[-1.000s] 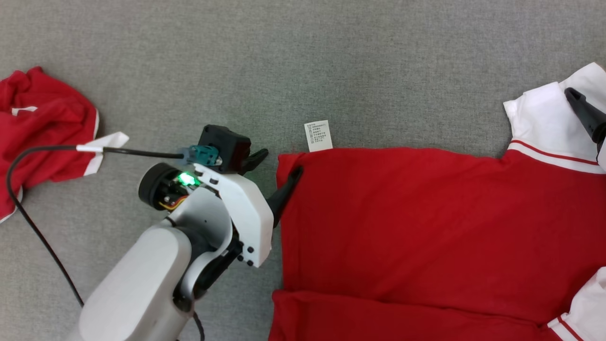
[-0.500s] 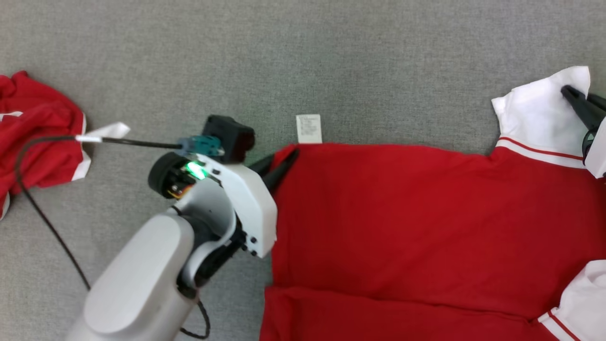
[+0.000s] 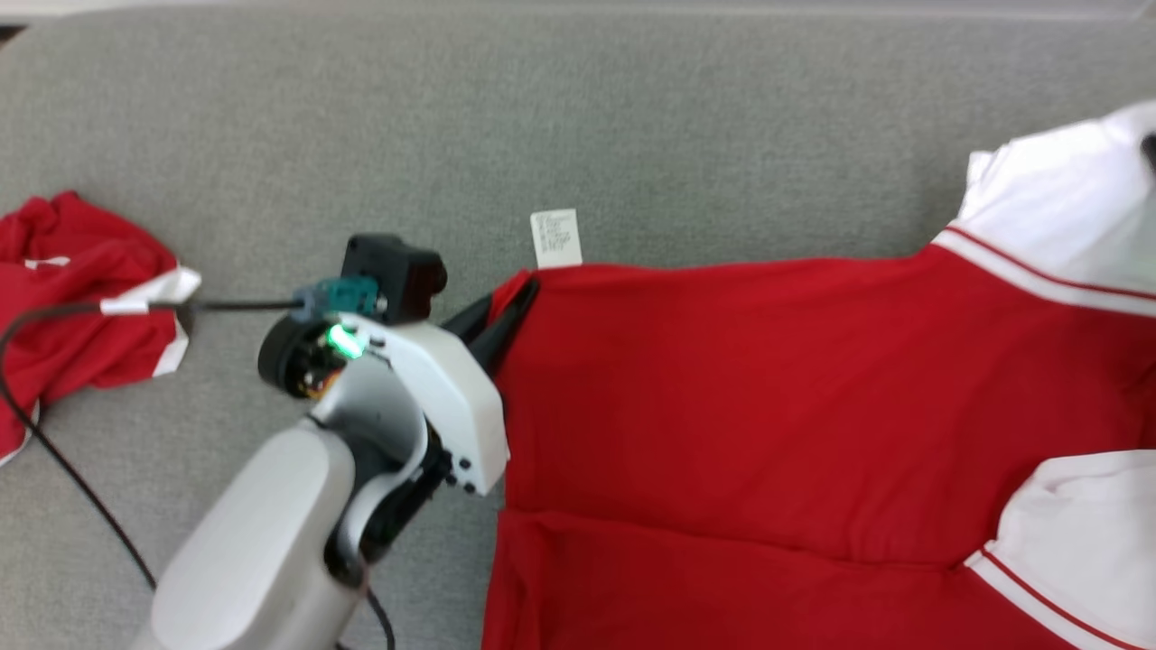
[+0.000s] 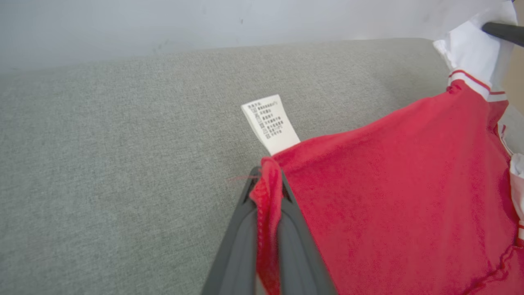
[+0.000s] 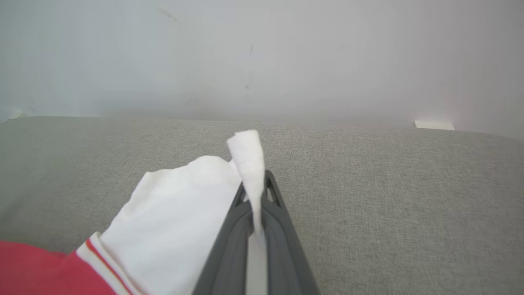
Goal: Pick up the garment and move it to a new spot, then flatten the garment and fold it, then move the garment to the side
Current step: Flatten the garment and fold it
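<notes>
The red garment lay spread on the grey surface, from centre toward three o'clock in the head view. The left gripper was clenched on its hem corner beside the care label, at ten o'clock of the cloth. The right gripper pinched the white sleeve at two o'clock.

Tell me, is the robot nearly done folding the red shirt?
Not yet. The shirt lies spread mostly flat on the grey cushion, so laying it out looks done. Right now the left fingers pinch its red corner by the tag, and the right fingers pinch its white sleeve. Folding it and moving it aside are still left.
</notes>
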